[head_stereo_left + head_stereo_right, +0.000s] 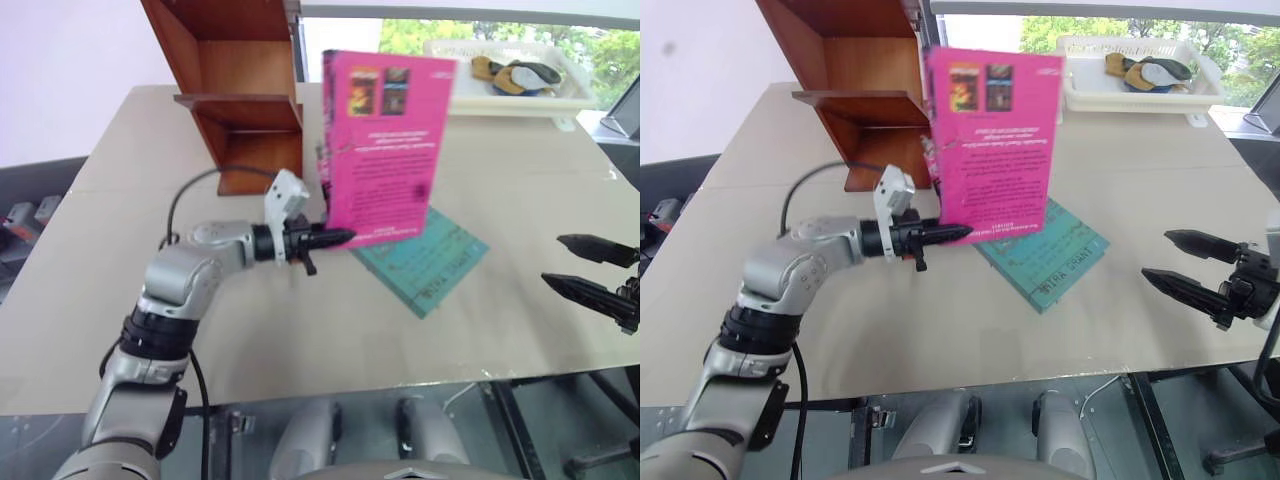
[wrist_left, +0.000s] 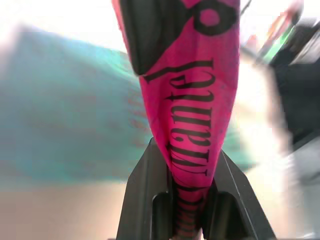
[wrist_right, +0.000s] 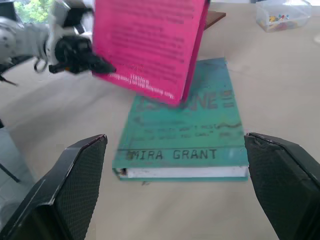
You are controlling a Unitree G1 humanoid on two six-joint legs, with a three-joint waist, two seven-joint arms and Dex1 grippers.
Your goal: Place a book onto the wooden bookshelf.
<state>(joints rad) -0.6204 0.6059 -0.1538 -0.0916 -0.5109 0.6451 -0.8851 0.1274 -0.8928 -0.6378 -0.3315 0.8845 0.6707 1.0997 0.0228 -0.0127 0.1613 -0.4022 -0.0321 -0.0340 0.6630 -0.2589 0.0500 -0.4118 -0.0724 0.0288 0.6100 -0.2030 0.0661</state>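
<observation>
My left gripper (image 1: 335, 238) is shut on the bottom corner of the bright pink book (image 1: 385, 145), which it holds upright in the air over the table. The book's spine (image 2: 195, 115) runs between the two black fingers in the left wrist view. The wooden bookshelf (image 1: 235, 85) stands at the table's far left, just left of the raised book. My right gripper (image 1: 595, 270) hovers open at the right edge of the table, apart from everything, its fingers (image 3: 70, 187) wide in the right wrist view.
A thinner teal book (image 1: 425, 258) lies flat on the beige table (image 1: 300, 330) under and right of the pink one. A white tray (image 1: 500, 75) with gloves sits at the far right. A small clear box (image 3: 280, 15) stands farther off.
</observation>
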